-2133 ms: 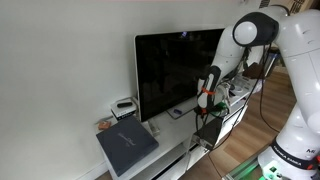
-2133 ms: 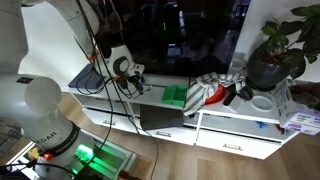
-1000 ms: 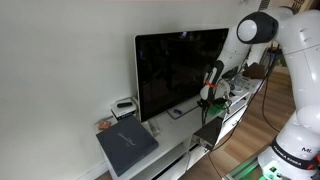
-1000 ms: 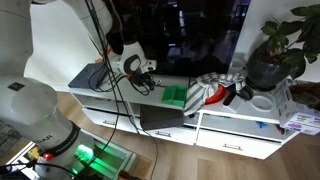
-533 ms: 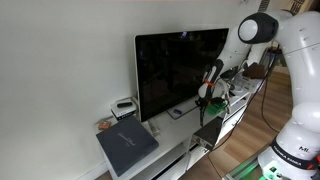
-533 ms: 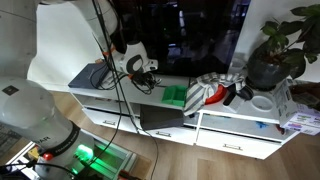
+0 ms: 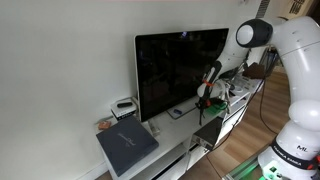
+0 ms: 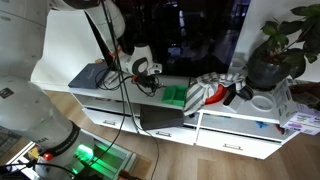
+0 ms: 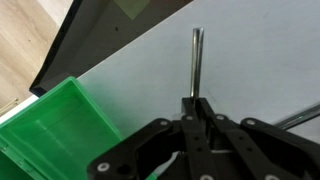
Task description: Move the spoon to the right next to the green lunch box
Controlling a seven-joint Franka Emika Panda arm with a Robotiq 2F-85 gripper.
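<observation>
In the wrist view my gripper (image 9: 197, 103) is shut on the metal spoon (image 9: 196, 62); its handle sticks straight out from between the fingertips over the white cabinet top (image 9: 255, 60). The green lunch box (image 9: 55, 135) lies just to the left of the gripper in that view. In an exterior view the gripper (image 8: 152, 82) hangs low over the cabinet, right beside the green lunch box (image 8: 176, 96). In an exterior view the gripper (image 7: 203, 100) is in front of the black TV screen (image 7: 175, 70); the spoon is too small to see there.
A dark flat object sticks out below the lunch box. A grey and white cloth (image 8: 212, 90), a potted plant (image 8: 270, 50) and a white cup (image 8: 263, 102) stand further along the cabinet. A grey box (image 7: 127, 142) and cables (image 8: 115, 95) lie at the other end.
The arm has carried the gripper a little closer to the green lunch box and lower toward the cabinet top over the last two seconds.
</observation>
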